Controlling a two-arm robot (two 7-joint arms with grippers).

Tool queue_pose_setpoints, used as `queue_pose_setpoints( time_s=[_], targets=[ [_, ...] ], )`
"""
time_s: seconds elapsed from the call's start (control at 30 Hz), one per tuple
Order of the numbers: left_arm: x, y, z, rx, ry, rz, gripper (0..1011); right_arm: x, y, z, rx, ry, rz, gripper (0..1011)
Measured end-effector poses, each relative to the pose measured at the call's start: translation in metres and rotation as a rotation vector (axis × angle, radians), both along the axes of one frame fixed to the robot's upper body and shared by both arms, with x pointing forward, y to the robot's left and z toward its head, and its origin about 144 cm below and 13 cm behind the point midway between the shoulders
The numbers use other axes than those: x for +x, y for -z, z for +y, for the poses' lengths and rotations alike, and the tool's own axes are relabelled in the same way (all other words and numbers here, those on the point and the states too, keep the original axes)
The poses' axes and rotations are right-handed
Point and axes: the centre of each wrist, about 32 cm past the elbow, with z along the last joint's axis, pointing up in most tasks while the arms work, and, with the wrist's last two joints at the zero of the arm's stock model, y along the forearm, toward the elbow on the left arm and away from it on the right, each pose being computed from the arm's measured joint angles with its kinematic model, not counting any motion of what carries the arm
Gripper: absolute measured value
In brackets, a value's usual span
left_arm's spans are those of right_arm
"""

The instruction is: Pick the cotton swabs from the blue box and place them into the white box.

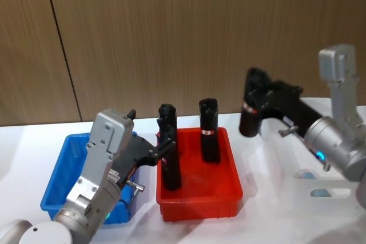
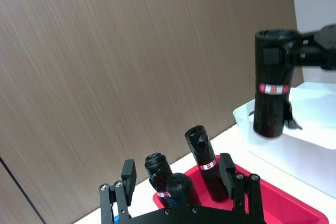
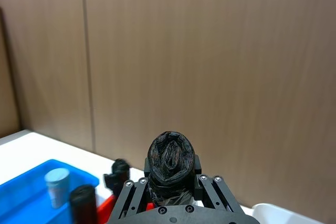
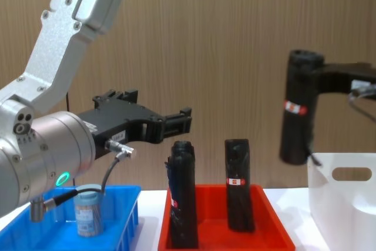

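One cotton swab jar (image 4: pixel 88 214) with a grey-blue lid stands in the blue box (image 4: pixel 126 216); the right wrist view shows the cotton swab jar (image 3: pixel 56 186) and the blue box (image 3: pixel 21 200) too. My left gripper (image 1: pixel 164 147) hovers open above the blue box's right edge (image 1: pixel 57 190), its fingers (image 2: pixel 128 174) pointing toward the red tray. My right gripper (image 1: pixel 251 106) is shut on a black roll (image 4: pixel 298 110), held upright in the air just left of the white box (image 4: pixel 346 204). No jar is in either gripper.
A red tray (image 1: pixel 200 199) sits between the two boxes and holds upright black rolls (image 1: pixel 170 155) (image 1: pixel 209 131). A wooden wall stands close behind the table. The white box (image 1: pixel 329 190) lies at the right under my right arm.
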Motion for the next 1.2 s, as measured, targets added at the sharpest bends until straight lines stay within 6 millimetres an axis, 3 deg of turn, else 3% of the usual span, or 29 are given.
queue_pose_setpoints(
  time_s=[0.47,1.2],
  targets=[
    [0.000,0.000,0.000,0.000,0.000,0.000,1004,0.017,-0.005,-0.033,-0.043,0.126,-0.010,364],
    [0.000,0.000,0.000,0.000,0.000,0.000,1004,0.052,0.040,-0.075,-0.065,0.274,0.138,364]
  ],
)
